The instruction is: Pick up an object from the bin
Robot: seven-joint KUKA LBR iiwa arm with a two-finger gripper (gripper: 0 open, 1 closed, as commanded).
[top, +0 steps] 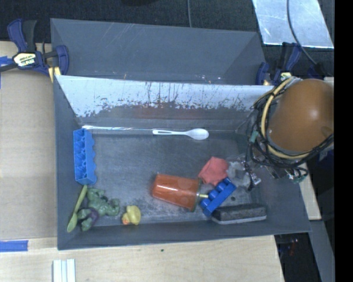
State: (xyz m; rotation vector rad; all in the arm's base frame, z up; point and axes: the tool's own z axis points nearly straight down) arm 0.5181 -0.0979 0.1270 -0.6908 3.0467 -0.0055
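The grey metal bin point(153, 46) has rust-red streaks and specks on a paler band across its far wall. Just near of that lies a white plastic spoon point(185, 134). At the left stands a bright blue studded plastic brick point(84, 155). In the near left corner are a dull green toy figure point(101, 204), a yellow-green stalk point(77, 207) and a small yellow rubber duck point(131, 216). Further right come a translucent orange bottle point(175, 191), a pink-red soft lump point(213, 170), a blue toy block with a yellow tip point(220, 194) and a dark grey flat slab point(238, 214). The robot's glossy orange-brown wrist cover point(299, 115) is ringed by yellow and black cables.

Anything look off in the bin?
Nothing spilled or broken. Reddish-brown streaks run along the bin's far wall, like scuffed or stained metal. The orange bottle lies on its side near the front.
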